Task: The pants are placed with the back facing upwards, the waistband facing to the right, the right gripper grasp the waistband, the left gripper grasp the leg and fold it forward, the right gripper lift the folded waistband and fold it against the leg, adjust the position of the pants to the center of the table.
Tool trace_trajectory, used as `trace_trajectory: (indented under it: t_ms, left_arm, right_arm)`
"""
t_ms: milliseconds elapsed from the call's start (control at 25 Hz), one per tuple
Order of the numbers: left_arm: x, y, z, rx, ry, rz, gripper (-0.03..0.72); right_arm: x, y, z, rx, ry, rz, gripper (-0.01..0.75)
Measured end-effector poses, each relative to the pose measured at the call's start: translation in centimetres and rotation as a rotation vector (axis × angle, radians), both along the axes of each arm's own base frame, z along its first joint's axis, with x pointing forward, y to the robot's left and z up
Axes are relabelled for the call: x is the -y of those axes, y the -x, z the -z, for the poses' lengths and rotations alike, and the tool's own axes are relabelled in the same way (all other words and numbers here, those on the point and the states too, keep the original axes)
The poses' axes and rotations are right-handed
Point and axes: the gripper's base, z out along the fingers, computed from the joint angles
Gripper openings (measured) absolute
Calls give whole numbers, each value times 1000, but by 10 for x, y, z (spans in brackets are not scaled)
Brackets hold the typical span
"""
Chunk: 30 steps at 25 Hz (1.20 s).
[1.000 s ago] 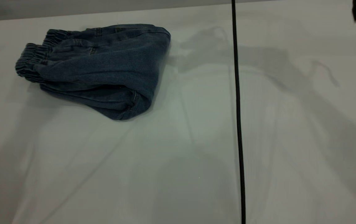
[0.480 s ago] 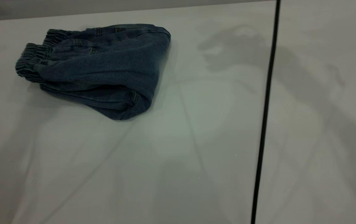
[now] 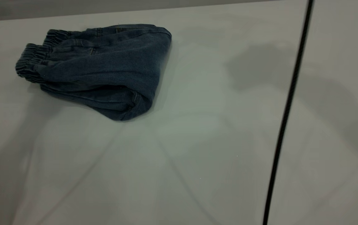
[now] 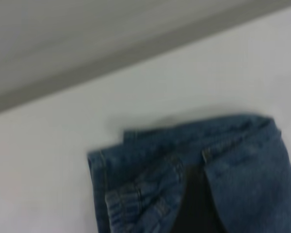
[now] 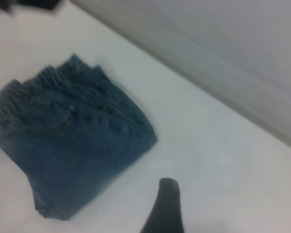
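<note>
The pants (image 3: 99, 67) lie as a compact folded bundle on the counter (image 3: 197, 140), toward its far left part in the exterior view, with the ruched waistband (image 3: 30, 62) bunched at the bundle's left end and the doubled denim rounding off toward the near right corner. That layered shape suggests both folds are made and only the shift to the middle of the counter is left, since the bundle sits well off centre. Nothing grips the cloth. One finger of the right gripper (image 5: 165, 208) shows in the right wrist view, clear of the denim and off to the side of the bundle; whether its jaws are released or clenched I cannot tell. A finger of the left gripper appears, blurred, in the left wrist view, as its wrist camera looks down on the bundle.
</note>
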Motion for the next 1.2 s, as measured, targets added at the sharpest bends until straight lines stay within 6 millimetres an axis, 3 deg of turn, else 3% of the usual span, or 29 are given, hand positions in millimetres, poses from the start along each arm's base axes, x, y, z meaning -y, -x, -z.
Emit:
trace_trajectory:
  t_ms: [240,600,960,1200]
  left_arm:
    - [0,2,31,-105,-23,0,468]
    - [-4,16,97,-330,-75,10,468]
    - [-8,34,155,-430,-113,44,468]
    - [-8,33,191,-417,-127,74,468]
  right_arm:
    - [16,62,-34,52,-17,2,582]
    - [37,149,-67,230,-124,10,582]
    - [40,181,-73,207,-155,-30,582]
    - [38,187,-74,180,-186,-59,582]
